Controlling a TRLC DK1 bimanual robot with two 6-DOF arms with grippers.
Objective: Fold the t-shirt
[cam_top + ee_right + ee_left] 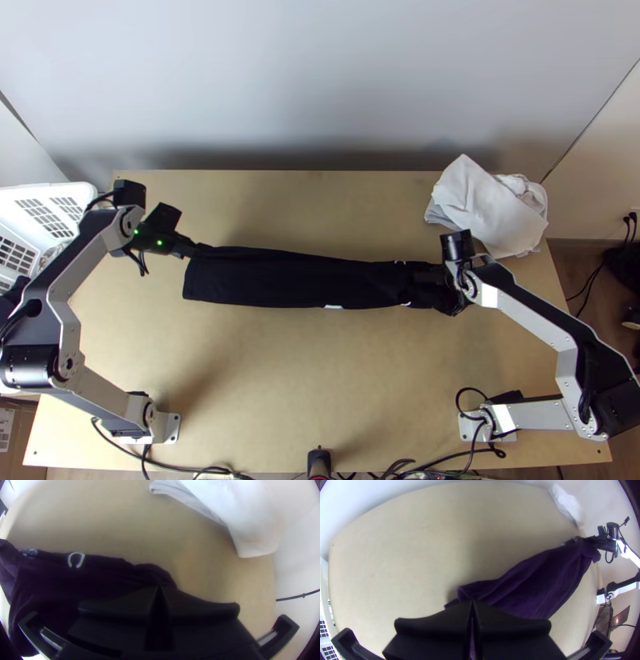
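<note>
Black cloth, the t-shirt (296, 280), runs as a long narrow band across the middle of the frame from where I'm standing, drawn out between the two arms. It's gathered in lengthwise layers, fairly smooth toward the left and more bunched and rumpled at the right end. Small white marks show along its lower edge and near its upper right, and the right wrist view has a white horseshoe-shaped mark (76, 560) beside a speckled patch (28, 552). How much of it touches the wooden table (320, 376), I can't tell.

Over at the left, the left gripper (192, 250) has its fingers pressed together on the band's upper left corner. The right gripper (426, 276) has its own closed on the right end. A white cloth (488, 208) lies bunched at the upper right, and a white plastic basket (72, 192) stands at the left edge.
</note>
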